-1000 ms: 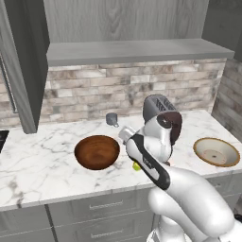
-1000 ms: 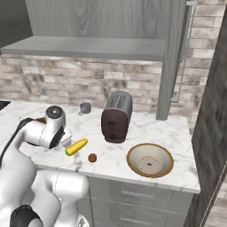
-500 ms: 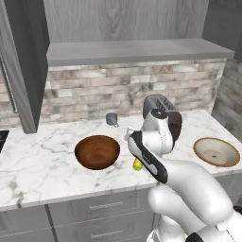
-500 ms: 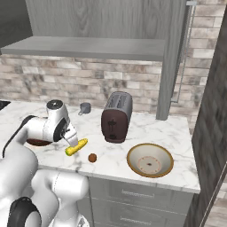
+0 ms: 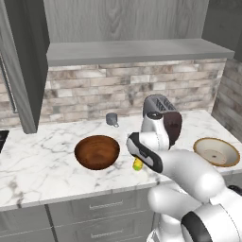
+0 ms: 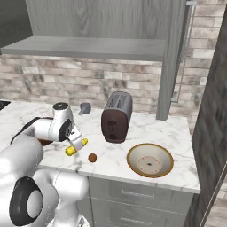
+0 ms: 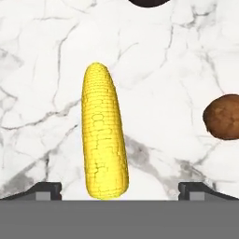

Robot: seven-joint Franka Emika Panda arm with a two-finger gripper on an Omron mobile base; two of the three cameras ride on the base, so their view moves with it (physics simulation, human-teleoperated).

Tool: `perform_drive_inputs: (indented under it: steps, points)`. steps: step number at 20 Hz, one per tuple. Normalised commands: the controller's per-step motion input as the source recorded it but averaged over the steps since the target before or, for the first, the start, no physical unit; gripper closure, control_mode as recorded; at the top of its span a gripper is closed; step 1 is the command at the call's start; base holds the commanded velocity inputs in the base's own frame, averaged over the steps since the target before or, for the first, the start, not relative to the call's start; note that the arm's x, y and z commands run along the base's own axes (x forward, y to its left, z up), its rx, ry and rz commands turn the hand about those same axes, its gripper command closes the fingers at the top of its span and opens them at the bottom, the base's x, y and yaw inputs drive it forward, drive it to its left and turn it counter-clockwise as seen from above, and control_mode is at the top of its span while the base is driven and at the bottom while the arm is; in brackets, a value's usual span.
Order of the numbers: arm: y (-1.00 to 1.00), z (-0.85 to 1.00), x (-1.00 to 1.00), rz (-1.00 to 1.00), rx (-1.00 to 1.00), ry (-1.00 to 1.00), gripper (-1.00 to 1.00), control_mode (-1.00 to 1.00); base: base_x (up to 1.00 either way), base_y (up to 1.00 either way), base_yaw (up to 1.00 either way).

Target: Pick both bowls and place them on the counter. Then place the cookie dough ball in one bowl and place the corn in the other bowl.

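Observation:
The yellow corn [image 7: 103, 133] lies on the white marble counter [image 7: 42, 56], right below my open gripper [image 7: 119, 190], whose fingertips [image 7: 46, 189] stand on either side of it without touching. From the right base view, the gripper [image 6: 73, 141] hangs just over the corn [image 6: 76, 146], and the cookie dough ball [image 6: 92, 157] sits a little to its right. The deep dark wooden bowl [image 5: 97, 151] stands left of the arm, with the corn's end [image 5: 137, 164] peeking out beside it. The shallow tan bowl [image 6: 150, 159] rests on the counter at the right.
A dark toaster [image 6: 116, 117] stands behind the corn, with a small grey mug [image 6: 84, 107] to its left by the brick wall. A grey shelf [image 5: 137, 49] runs above. The counter's front edge [image 6: 111, 175] is close to the ball.
The hand has swung over from the dark bowl's side and dropped down above the corn. The jaws stay wide. Corn, ball and both bowls have not moved.

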Motion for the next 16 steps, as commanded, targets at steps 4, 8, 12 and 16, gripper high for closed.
perform_drive_inputs:
  steps: [4, 8, 12, 16]
  points:
    - [-0.03, -0.42, 0.32, 0.00, -0.01, 0.06, -1.00, -1.00, 0.00, 0.00, 0.00]
    - [0.00, -0.38, 0.41, 0.00, -0.03, 0.08, -1.00, -1.00, 0.00, 0.00, 0.00]
    - [0.00, -0.33, 0.32, 0.05, 0.00, 0.08, -1.00, -1.00, 0.00, 0.00, 0.00]
    - [0.00, -0.42, 0.29, 0.05, 0.00, 0.10, 1.00, -1.00, 0.00, 0.00, 0.00]
